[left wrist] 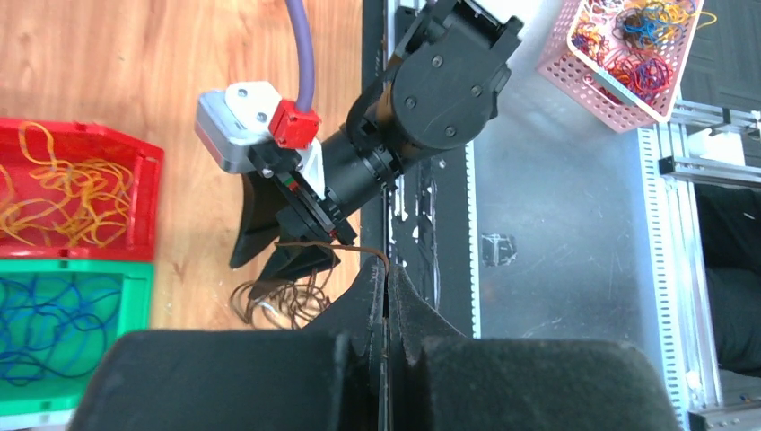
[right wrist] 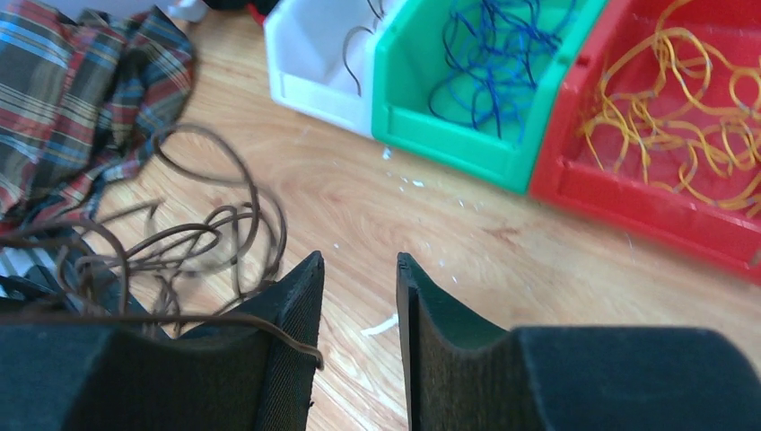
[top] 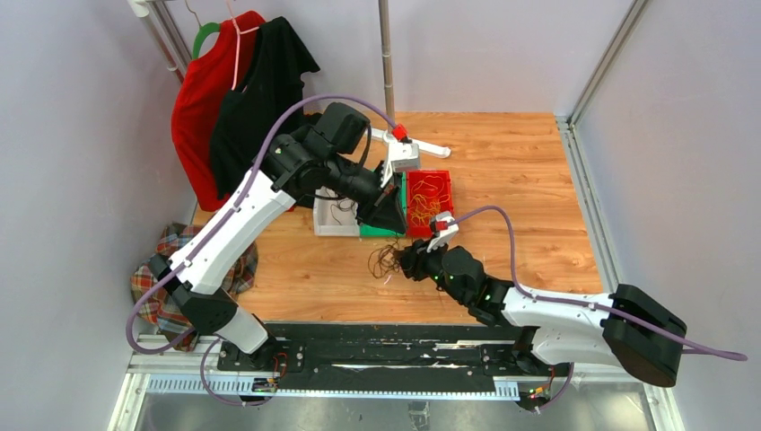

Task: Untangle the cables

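Use the green bin as your landmark. Way back on your side of it, past the black base rail, there's a pink basket holding a mixed bunch of coloured cables.

Above the bare wood just in front of the bin hangs the brown cable tangle. Your right gripper is right at that tangle. Its jaws are apart with nothing between them, and one brown strand lies over the outer side of one finger.

Your left gripper hangs between the tangle and the bin's front with its fingers pressed together. A brown strand runs into the seam, so it looks pinched on that cable.

Inside the green bin are blue cables. The white bin touches its left side and has a dark cable in it. The red bin on its right holds yellow-orange cables.

Far behind the bin, off to the left, a red shirt and a black shirt hang on a rack.
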You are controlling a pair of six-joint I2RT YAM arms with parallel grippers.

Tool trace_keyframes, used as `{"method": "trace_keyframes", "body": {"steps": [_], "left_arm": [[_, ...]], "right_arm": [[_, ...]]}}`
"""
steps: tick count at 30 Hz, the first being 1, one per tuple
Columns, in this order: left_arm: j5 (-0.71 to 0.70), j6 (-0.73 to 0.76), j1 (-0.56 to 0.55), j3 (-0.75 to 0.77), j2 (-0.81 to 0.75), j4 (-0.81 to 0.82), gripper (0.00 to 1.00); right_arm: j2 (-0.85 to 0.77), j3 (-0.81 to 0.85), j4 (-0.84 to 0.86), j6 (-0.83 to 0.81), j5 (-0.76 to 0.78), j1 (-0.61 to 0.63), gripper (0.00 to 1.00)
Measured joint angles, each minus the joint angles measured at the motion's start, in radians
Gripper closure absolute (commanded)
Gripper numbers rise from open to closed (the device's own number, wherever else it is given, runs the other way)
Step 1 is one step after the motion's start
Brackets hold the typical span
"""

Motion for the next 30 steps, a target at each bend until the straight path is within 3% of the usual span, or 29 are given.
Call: {"method": "trace_keyframes", "body": {"steps": [10,22,30], "left_arm": [[-0.044,-0.009,0.006,0.231,0.000,-0.050,1.00],[-0.144,-0.047,0.007,0.617,0.008,-0.043,1.00],[-0.284,-0.024,0.007,0.684,0.002,-0.014,1.00]], "right_arm": [[-0.020,-0.152,0.049,0.048,0.074,0.000,0.65],[-0.092,-0.249,-0.011,0.055,0.163,0.000,0.55],[-0.110,-0.251,-0.027,0.063,0.178,0.000,0.53]]}}
